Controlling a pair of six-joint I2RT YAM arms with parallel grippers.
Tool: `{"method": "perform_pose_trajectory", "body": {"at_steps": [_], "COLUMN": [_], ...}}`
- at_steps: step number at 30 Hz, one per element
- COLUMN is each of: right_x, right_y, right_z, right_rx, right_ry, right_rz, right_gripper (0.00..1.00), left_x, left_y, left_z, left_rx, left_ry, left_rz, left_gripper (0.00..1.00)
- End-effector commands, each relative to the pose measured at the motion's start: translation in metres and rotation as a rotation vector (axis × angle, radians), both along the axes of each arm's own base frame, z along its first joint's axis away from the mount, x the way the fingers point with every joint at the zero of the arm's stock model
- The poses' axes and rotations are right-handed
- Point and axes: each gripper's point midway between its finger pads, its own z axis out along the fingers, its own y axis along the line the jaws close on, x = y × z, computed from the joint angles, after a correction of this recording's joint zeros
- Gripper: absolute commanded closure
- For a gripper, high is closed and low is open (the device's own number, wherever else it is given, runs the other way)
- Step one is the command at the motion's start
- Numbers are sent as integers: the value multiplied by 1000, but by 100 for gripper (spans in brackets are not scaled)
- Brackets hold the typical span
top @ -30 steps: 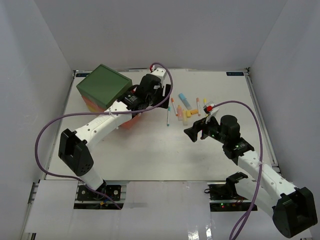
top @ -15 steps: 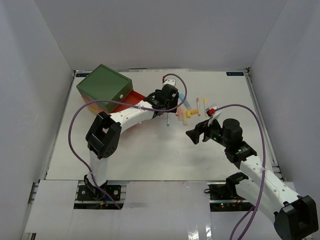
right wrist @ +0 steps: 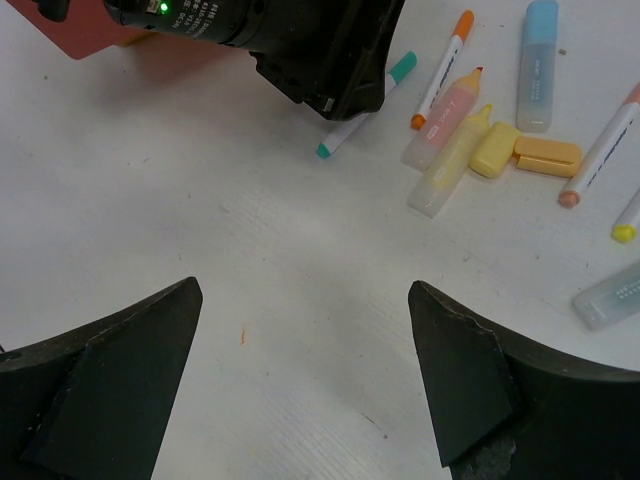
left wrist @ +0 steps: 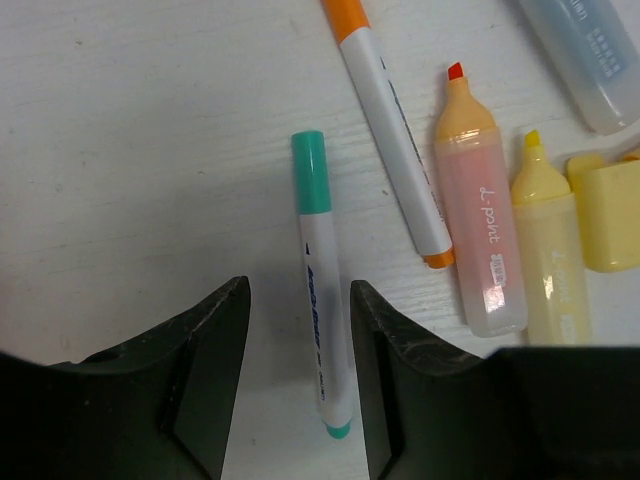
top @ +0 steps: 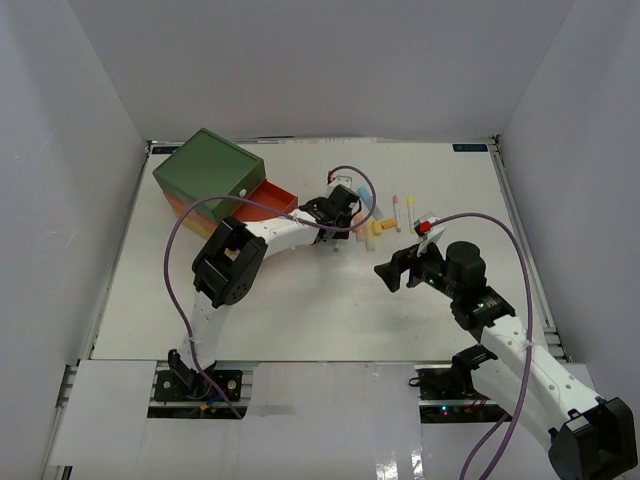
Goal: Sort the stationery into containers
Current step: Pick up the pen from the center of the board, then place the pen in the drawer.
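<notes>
Viewing the scene from above, I see the left arm reaching across the tabletop (top: 300, 310) to the cluster of stationery right of the chest (top: 208, 168).

Left end effector (left wrist: 298, 305): closing, and set low over the tabletop. Its two black fingers (left wrist: 215, 340) stand apart on either side of a white pen with a mint-green cap (left wrist: 322, 290). The pen lies flat, close against the right finger, with a clear gap to the left finger. It is not clamped.

Just beside that pen lie an orange-capped pen (left wrist: 393, 130), an uncapped pink highlighter (left wrist: 480, 220), and an uncapped yellow highlighter (left wrist: 552, 250) with a loose yellow cap (left wrist: 605, 210) at its side. A pale blue highlighter (left wrist: 590, 60) lies at the far corner. All rest on the tabletop, outside the chest.

Right end effector (right wrist: 305, 300): released, fingers spread wide with nothing between them. It hangs above bare tabletop nearer to me than the cluster.

Chest: green top layer, with the orange-red drawer (top: 275, 197) pulled out toward the stationery. I cannot tell what it contains.
</notes>
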Motion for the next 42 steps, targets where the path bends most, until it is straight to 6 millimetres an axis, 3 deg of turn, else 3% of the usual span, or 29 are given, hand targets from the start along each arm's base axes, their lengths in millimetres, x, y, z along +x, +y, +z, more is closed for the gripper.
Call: {"method": "perform_pose_trajectory", "body": {"at_steps": [1, 11, 18, 19, 21, 24, 28, 29, 31, 36, 42], "right_x": [1, 1, 1, 1, 1, 1, 0, 0, 0, -1, -1], "right_y": [-1, -2, -6, -7, -8, -9, -8, -8, -9, -9, -8], "right_z": [2, 0, -4, -5, -6, -5, -5, -5, -6, -7, -7], "right_rx": [6, 0, -6, -6, -7, -7, -7, -7, -7, -7, -5], "right_ry": [-14, -15, -18, -19, -20, -25, -27, -26, -28, -26, -29], "right_rz": [-10, -18, -37, -42, -46, -50, -45, -45, -47, -47, -39], "right_gripper": [10, 10, 10, 10, 10, 10, 10, 10, 10, 10, 10], "left_x": [2, -14, -23, -22, -25, -26, -30, -33, -39, -46, -44], "left_y": [-6, -7, -9, -13, -11, -10, -4, -1, 7, 51, 123], "left_z": [6, -19, -4, 11, 22, 55, 101, 122, 136, 183, 188], "left_rx": [-24, 18, 8, -11, -20, -38, -40, -55, -42, 81, 251], "left_ry": [-28, 12, -16, -47, -67, -125, -207, -238, -242, -332, -318], "left_rz": [8, -35, -109, -132, -152, -190, -245, -253, -258, -232, -202], "left_gripper": [45, 56, 76, 79, 87, 92, 93, 93, 93, 92, 90]}}
